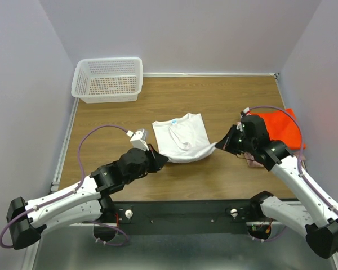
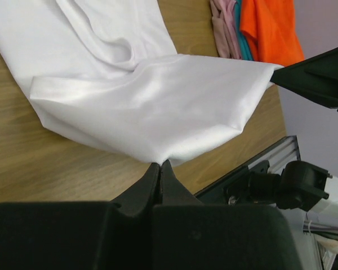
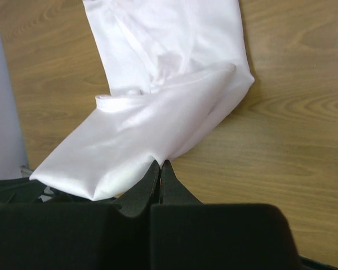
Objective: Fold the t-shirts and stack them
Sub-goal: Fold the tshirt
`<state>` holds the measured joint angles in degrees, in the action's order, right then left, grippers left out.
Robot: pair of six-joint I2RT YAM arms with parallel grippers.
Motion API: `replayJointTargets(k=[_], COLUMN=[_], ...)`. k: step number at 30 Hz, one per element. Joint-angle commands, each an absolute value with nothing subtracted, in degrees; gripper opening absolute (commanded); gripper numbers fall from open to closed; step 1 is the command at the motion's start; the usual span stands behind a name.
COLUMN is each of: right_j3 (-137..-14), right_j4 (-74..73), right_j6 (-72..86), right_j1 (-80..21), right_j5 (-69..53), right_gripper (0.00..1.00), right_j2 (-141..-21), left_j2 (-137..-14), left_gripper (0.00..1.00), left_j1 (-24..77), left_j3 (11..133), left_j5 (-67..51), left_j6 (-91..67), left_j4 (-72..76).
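step: folding white tee [image 1: 180, 135], flat on table [image 1: 225, 95], near hem lifted | left gripper [image 2: 160, 165] and right gripper [image 3: 160, 164] each pinched shut on a hem corner | next: likely carry hem toward collar, both arms level, cloth taut

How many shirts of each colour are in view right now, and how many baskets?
White t-shirt: 1, pinched by left tool and right tool
Orange-red t-shirt: 1
Teal t-shirt: 1
Pink t-shirt: 1
White mesh basket: 1
Total: 5 things, 4 of them shirts; the stack may hide more.
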<state>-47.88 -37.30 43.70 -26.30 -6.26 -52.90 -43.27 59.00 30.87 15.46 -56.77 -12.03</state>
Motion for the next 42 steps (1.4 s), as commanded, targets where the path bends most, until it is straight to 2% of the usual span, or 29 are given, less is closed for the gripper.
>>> replayJointTargets(k=[1, 9, 18, 42], right_j3=[-52.5, -56.0, -62.1, -76.9], right_j4=[-37.3, -29.4, -25.2, -19.3], right_j6=[41.2, 40.3, 37.8, 35.4], right_j1=[-26.5, -26.6, -26.6, -23.3], right_j5=[-0.4, 1.6, 1.7, 3.1], right_gripper=[0.00, 0.01, 0.01, 0.01], right_j2=[-54.9, -57.6, -68.2, -94.1], left_j2=[-45.2, -50.2, -55.5, -80.1], left_gripper=[0.00, 0.00, 0.00, 0.00], left_j1=[58.1, 50.8, 41.3, 27.0], left_j3=[33.9, 36.6, 38.1, 48.4], left_j5=[22.1, 17.6, 11.5, 5.8], left_j6=[-53.3, -48.1, -43.7, -36.6], left_j4=[-9.3, -4.0, -0.3, 8.8])
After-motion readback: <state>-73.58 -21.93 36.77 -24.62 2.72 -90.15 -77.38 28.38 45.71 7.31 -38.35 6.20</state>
